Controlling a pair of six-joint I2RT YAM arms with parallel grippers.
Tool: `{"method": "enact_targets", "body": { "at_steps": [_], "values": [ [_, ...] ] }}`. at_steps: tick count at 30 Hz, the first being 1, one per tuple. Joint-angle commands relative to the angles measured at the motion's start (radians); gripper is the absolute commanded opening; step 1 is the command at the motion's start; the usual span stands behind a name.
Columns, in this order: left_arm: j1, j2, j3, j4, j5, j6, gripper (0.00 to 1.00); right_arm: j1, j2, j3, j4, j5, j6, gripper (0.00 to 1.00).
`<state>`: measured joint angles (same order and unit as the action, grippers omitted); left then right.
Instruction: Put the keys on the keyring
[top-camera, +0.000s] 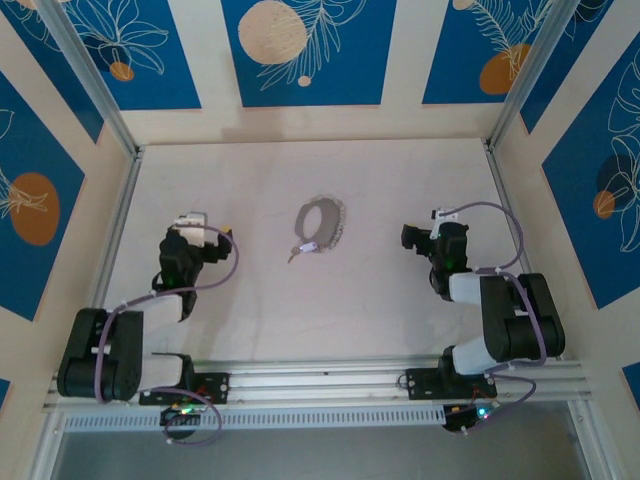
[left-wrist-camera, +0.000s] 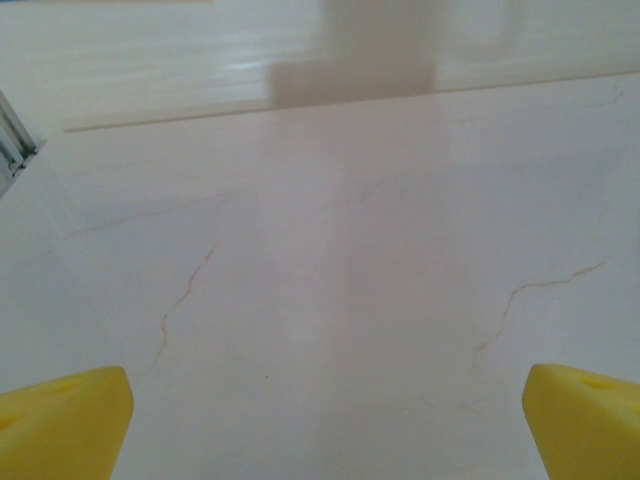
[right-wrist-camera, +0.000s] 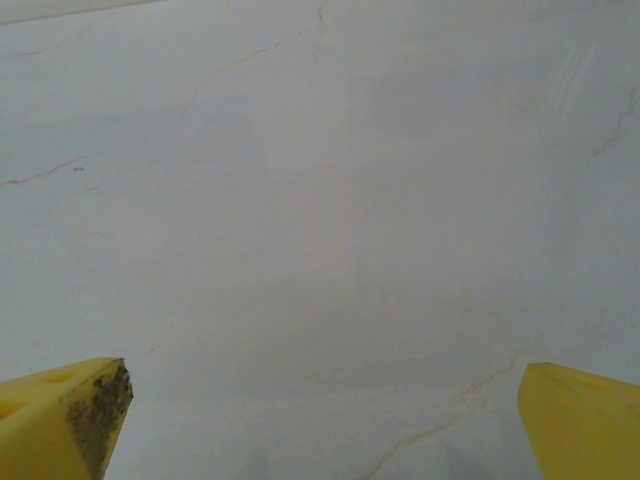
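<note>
The keyring (top-camera: 321, 226), a grey hoop fringed with tiny silver loops, lies flat on the white table near the middle. A small key (top-camera: 301, 249) with a pale lilac head rests at the hoop's lower left edge, touching it. My left gripper (top-camera: 207, 232) hovers well to the left of the ring, open, its yellow fingertips (left-wrist-camera: 60, 420) spread wide over bare table. My right gripper (top-camera: 425, 236) sits well to the right of the ring, also open, with yellow fingertips (right-wrist-camera: 65, 415) apart and nothing between them.
Metal frame rails (top-camera: 115, 225) border the table on the left and right (top-camera: 498, 180). Patterned blue and cream walls enclose the back and sides. Both arm bases (top-camera: 320, 385) are bolted on a rail at the near edge.
</note>
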<state>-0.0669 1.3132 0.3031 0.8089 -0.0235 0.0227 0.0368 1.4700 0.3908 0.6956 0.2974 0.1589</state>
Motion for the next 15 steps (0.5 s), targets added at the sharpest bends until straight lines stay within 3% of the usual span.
{"method": "enact_targets", "body": {
  "at_steps": [1,7,11,15],
  "values": [
    [0.015,0.073,-0.010,0.104,0.032,0.013,1.00,-0.006,0.051,-0.034,0.226,-0.060,-0.037,0.99],
    [0.019,0.234,0.016,0.208,0.060,0.023,1.00,-0.032,0.058,0.014,0.140,-0.145,-0.038,0.99],
    [0.021,0.247,0.083,0.094,0.075,0.028,1.00,-0.031,0.055,0.015,0.132,-0.145,-0.038,0.99],
    [0.026,0.251,0.093,0.084,0.076,0.022,1.00,-0.021,0.053,0.013,0.137,-0.131,-0.045,0.99]
  ]
}}
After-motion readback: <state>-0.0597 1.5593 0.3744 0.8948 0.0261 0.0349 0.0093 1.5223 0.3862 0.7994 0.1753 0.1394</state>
